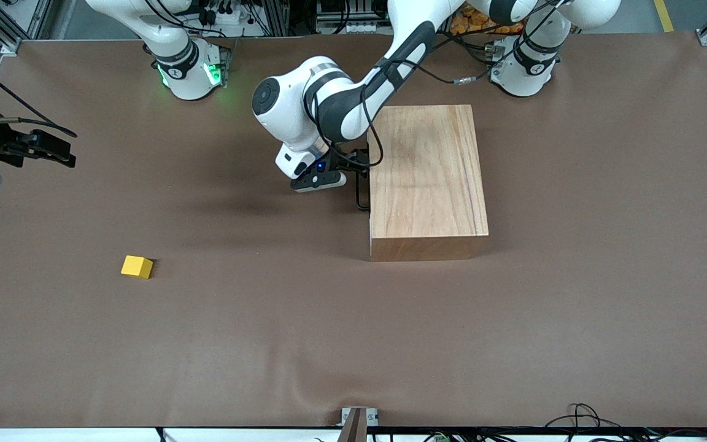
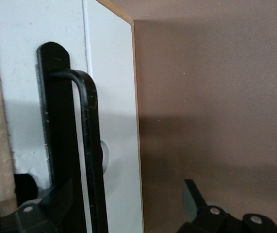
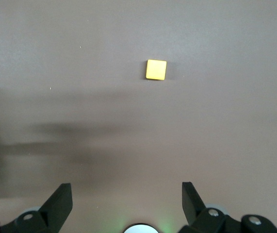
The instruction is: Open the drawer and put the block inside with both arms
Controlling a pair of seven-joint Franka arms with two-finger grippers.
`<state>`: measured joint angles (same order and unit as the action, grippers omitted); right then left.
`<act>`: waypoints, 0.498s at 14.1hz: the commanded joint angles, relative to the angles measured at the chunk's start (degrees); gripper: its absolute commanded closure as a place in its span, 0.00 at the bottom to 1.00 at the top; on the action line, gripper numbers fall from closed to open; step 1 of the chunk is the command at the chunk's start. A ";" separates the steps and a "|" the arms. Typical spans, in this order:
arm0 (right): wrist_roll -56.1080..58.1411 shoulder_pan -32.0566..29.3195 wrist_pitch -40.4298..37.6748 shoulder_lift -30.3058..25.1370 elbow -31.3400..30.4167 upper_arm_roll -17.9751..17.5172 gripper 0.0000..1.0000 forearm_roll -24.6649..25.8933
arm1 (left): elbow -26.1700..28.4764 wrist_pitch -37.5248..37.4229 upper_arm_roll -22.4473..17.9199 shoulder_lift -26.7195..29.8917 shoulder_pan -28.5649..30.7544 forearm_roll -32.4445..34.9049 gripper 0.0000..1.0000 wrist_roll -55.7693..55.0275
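Two grippers open, drawer still shut.
Left gripper straddles the handle: close squarely, pull straight. Right gripper waits wide, empty, high above the table.

brown-covered table carries a wooden box and, well apart, a yellow block.

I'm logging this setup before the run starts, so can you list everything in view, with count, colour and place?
wooden box: one, light wood, toward the left arm's end of the table, drawer shut.
drawer handle: one, black loop, on the white drawer front.
block: one, yellow, on the table, nearer the front camera than the box, toward the right arm's end.
table: one, brown cover.
left gripper: black, open, fingers astride the handle.
right gripper: black, open, high over the table, waiting.
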<state>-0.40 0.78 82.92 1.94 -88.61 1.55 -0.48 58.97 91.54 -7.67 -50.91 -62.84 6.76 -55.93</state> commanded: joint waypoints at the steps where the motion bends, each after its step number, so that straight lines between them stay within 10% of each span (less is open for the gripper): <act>1: 0.22 -0.08 0.49 -0.27 -0.33 -0.23 0.00 0.83 | -1.49 1.44 -0.85 -1.47 -0.71 1.15 0.00 1.09; 7: 0.22 0.01 0.49 -0.27 -0.33 -0.32 0.00 0.83 | -1.41 2.49 -0.68 -1.91 -0.62 1.06 0.00 2.67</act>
<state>-0.40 0.78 82.96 1.93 -88.62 1.47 -0.48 58.97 93.28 -7.68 -51.68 -62.88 6.76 -54.67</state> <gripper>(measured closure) 0.000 0.000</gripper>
